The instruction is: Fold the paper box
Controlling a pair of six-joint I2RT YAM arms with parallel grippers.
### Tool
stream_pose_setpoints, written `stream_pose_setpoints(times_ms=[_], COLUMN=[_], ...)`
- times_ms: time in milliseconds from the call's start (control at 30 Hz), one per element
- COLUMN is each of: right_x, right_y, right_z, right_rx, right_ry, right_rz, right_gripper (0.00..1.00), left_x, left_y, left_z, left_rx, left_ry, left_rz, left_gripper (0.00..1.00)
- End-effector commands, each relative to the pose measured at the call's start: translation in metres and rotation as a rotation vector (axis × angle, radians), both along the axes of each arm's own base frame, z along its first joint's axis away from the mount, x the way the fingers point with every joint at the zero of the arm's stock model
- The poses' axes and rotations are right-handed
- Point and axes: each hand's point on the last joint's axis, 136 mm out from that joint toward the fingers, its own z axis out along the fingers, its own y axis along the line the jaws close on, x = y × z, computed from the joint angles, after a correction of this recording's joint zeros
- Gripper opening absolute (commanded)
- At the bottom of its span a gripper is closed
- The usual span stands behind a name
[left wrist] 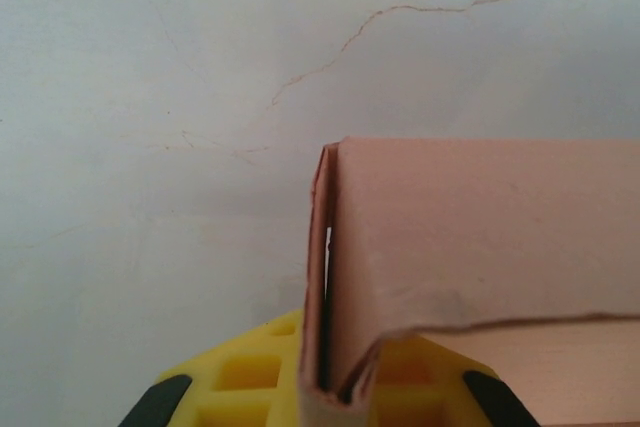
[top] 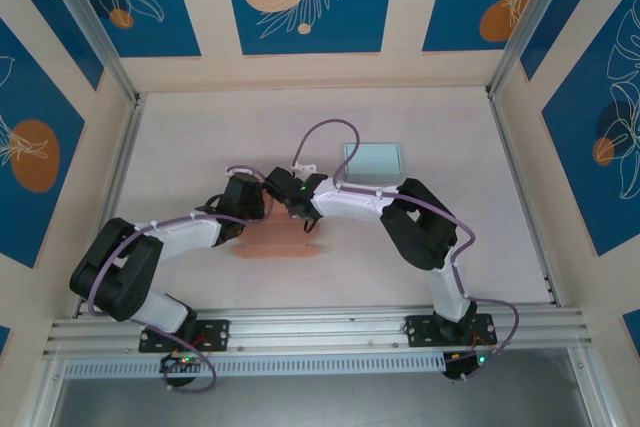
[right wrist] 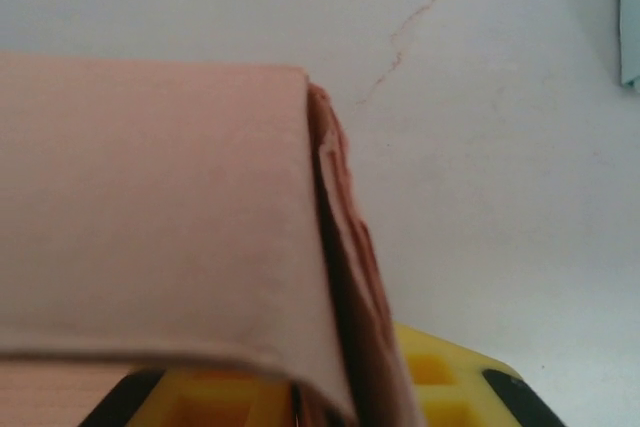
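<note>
Two arms meet over the middle of the table (top: 200, 137), and between them lies the paper box (top: 278, 243), a flat salmon-pink piece, a little nearer to the arm bases than to the far wall. The left arm reaches to its left end and the right arm to its right part.

At the left wrist, the left gripper (left wrist: 325, 397) has its jaws almost fully together, and a thin upright side wall of the paper box is pinched between the yellow fingers (left wrist: 240, 379). From this wall a wider pink flap bends over to the right and hangs with a slightly wavy lower edge.

At the right wrist, the right gripper (right wrist: 345, 402) sits at the other side wall. The folded pink edge goes down between its yellow fingers (right wrist: 440, 377), and a broad flap spreads to the left above them. The jaws stand narrow around the paper, but I cannot tell if they really press it, because the paper hides the gap.

Behind the right arm, well apart from the pink paper, a light blue box (top: 372, 161) rests on the table. A thin brown crack line (left wrist: 400, 13) runs across the pale table surface beyond the fold.
</note>
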Motion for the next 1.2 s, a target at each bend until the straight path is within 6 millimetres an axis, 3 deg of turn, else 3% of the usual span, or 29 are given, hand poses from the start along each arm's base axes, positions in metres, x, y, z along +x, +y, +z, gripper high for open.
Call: stream_pose_setpoints(times_ms=[0,333,467,700,833,1033,1167], right_x=[-0.02,-0.02,-0.02,-0.024,-0.027,-0.035,-0.039], right_y=[-0.083,-0.112,-0.126,-0.121,-0.106,-0.081,-0.074], right_z=[-0.028,-0.03,-0.028,-0.029,-0.027,-0.027,-0.026], right_rx=[-0.322,-0.408,-0.447,-0.471,-0.458,-0.418,-0.384], right_ry=[0.135,0.161,0.166,0.18,0.178,0.183,0.205], right_rz=[-0.039,-0.161,-0.194,-0.171,-0.125,-0.056,-0.032], right_gripper=[0.15,0.03,0.02,0.03,0.03,0.03,0.03], left_x=[0.007,0.003,0.001,0.001,0.005,0.004,-0.005], left_y=[0.047,0.084,0.097,0.104,0.086,0.025,0.009], left_z=[0.004,0.001,0.0,0.003,0.002,0.025,0.04], left_rx=[0.129,0.267,0.295,0.297,0.214,-0.093,-0.13], left_ry=[-0.026,-0.006,-0.004,-0.006,-0.006,-0.046,-0.013], left_rz=[0.181,0.315,0.386,0.431,0.348,0.077,-0.025], left_gripper=[0.0,0.0,0.0,0.0,0.0,0.3,0.47])
